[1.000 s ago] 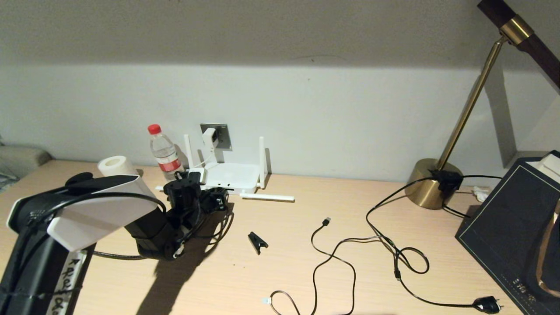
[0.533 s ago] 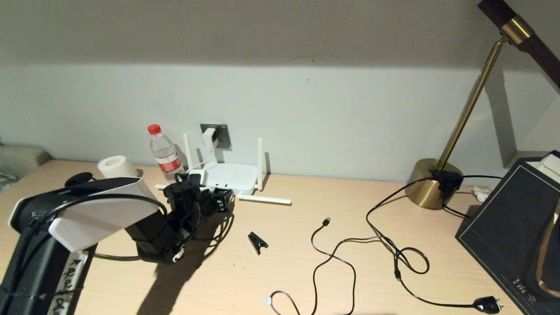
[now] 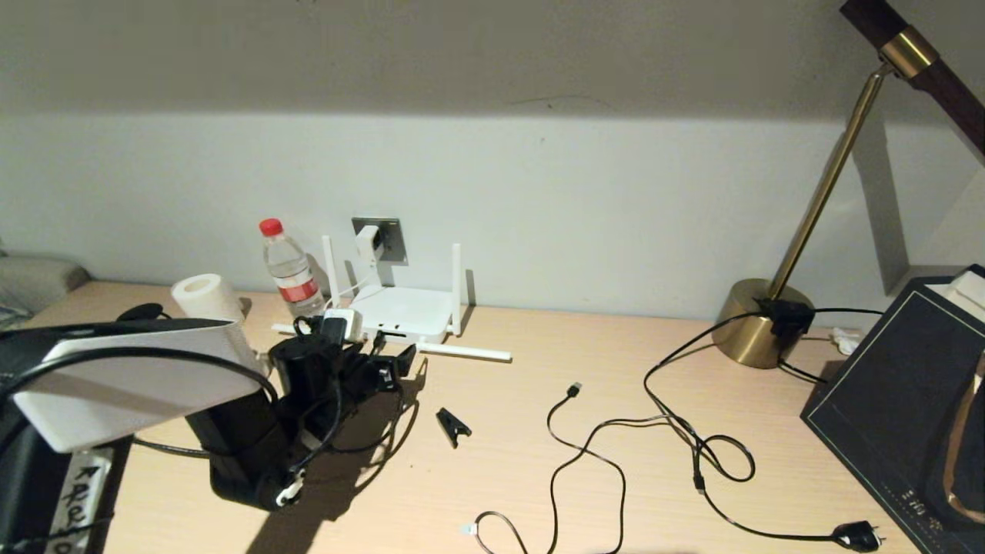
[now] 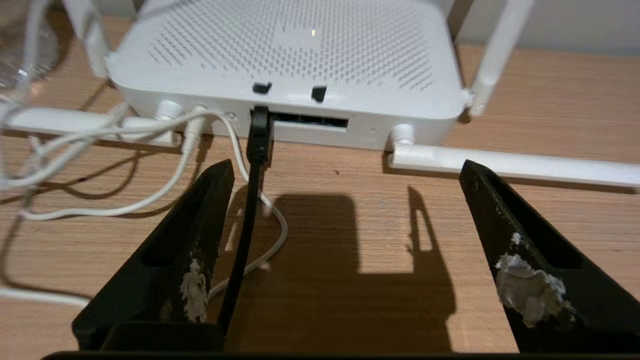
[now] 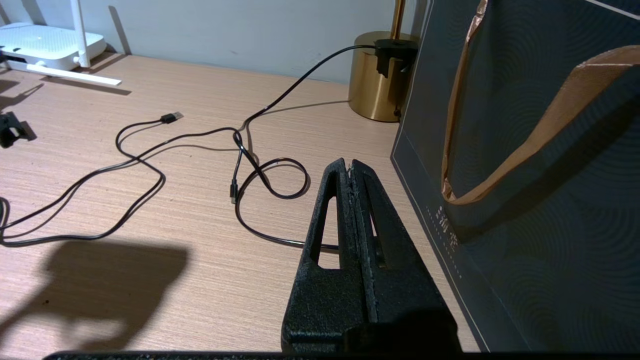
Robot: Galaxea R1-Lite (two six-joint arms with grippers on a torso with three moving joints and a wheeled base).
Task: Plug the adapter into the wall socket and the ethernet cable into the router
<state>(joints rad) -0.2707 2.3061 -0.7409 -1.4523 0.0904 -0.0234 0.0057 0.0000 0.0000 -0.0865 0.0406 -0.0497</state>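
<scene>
A light wood-grain desk (image 3: 539,431) is set against a pale grey wall (image 3: 585,200), lit warm from the brass lamp (image 3: 758,323) at the right; hard shadows are thrown across the wood. The router (image 3: 404,312) is placed at the wall, two antennas upright, two laid flat on the desk. The adapter (image 3: 368,242) is seated in the wall socket (image 3: 392,238) just above it. The ethernet cable (image 4: 257,145) is seen plugged into the router's port row. The left gripper (image 4: 345,170) is held just in front of that edge — fingers spread wide, nothing between them, cable running beside one finger. The right gripper (image 5: 350,175) is parked near a dark paper bag (image 5: 525,175), fingers pressed together, empty. Also on the desk: water bottle (image 3: 288,269), tissue roll (image 3: 204,296), black clip (image 3: 452,425), loose black cords (image 3: 616,454).
</scene>
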